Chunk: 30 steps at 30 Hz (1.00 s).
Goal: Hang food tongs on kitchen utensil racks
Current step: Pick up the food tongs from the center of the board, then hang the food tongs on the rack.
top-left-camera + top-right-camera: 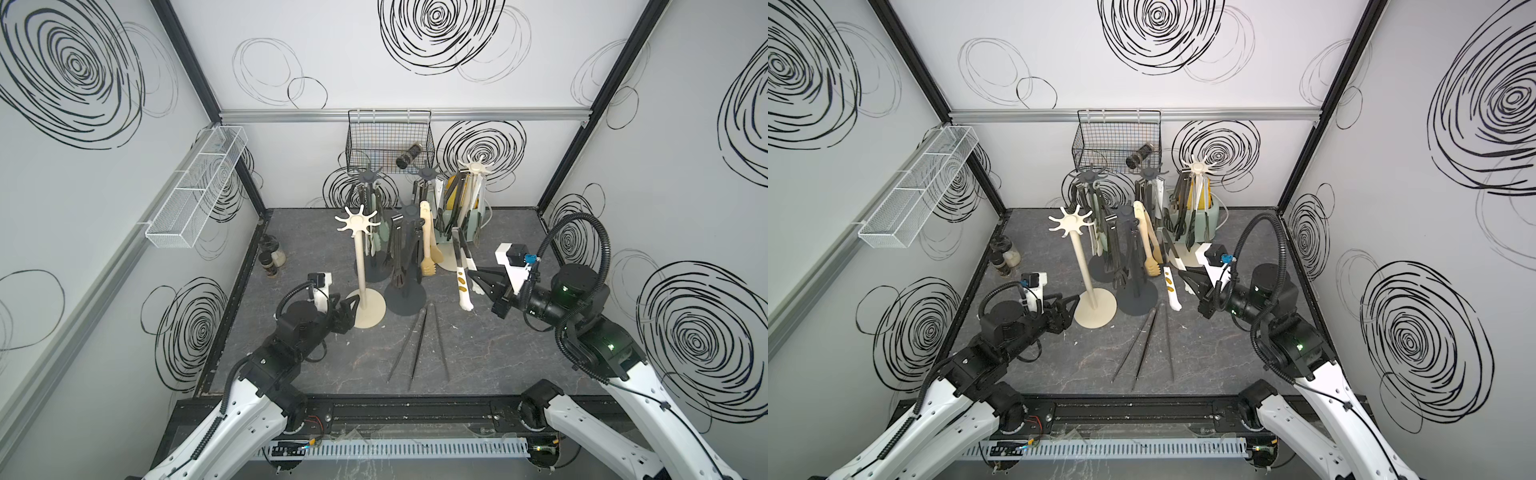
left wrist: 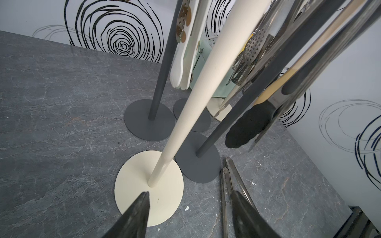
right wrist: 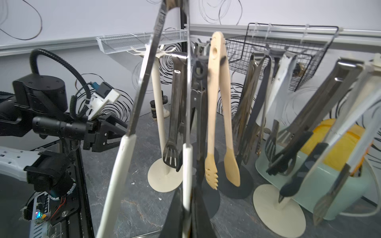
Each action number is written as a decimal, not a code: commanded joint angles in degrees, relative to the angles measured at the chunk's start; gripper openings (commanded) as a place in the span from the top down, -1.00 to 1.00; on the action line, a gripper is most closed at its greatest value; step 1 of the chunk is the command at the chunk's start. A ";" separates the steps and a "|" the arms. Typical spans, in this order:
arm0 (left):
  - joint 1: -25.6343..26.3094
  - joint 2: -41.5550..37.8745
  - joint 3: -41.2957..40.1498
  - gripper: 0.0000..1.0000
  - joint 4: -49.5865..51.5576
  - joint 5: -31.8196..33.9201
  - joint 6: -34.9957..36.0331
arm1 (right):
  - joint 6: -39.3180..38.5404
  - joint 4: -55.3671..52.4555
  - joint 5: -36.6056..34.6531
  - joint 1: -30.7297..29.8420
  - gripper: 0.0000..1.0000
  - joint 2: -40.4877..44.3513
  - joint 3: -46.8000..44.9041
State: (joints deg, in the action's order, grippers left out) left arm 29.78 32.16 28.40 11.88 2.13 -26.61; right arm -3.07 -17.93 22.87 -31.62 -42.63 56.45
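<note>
Top views: my right claw is closed on the white tongs; the tongs stand near upright, hinge up, paws down. The cream rack, its crown bare, lies to my left of the tongs, with a dark rack between; I judge the coming move must carry the hinge up and leftward. My right arm reaches in roughly level, claw pointing left; my left claw sits well above the table, just beside the cream pole, nearer that rack but carrying nothing. Loose tongs lie flat on the table, long axis running towards me.

Left wrist: left claw is open and empty; the cream rack stands directly ahead; the loose tongs lie near one finger.

Right wrist: right claw appears to grip one arm of the white tongs; the other arm hangs free; the hinge leaves the frame, so I cannot tell whether it bears a loop.
</note>
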 commanded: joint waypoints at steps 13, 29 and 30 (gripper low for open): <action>-1.13 0.62 -0.76 -0.31 -3.74 -3.60 -0.53 | 3.73 14.31 -8.52 -15.76 1.00 -17.03 6.60; -1.66 1.15 -1.86 -0.30 -5.22 -5.32 -1.21 | 5.37 18.92 -17.32 -21.52 1.00 -23.71 8.15; -1.66 1.15 -1.86 -0.29 -5.22 -5.38 -1.18 | 5.68 19.20 -17.41 -21.62 1.00 -23.98 8.15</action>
State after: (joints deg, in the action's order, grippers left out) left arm 28.69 33.43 26.85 9.65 -2.59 -26.89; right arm 1.72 -2.28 8.14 -52.69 -66.46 62.57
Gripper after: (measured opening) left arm 0.649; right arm 0.072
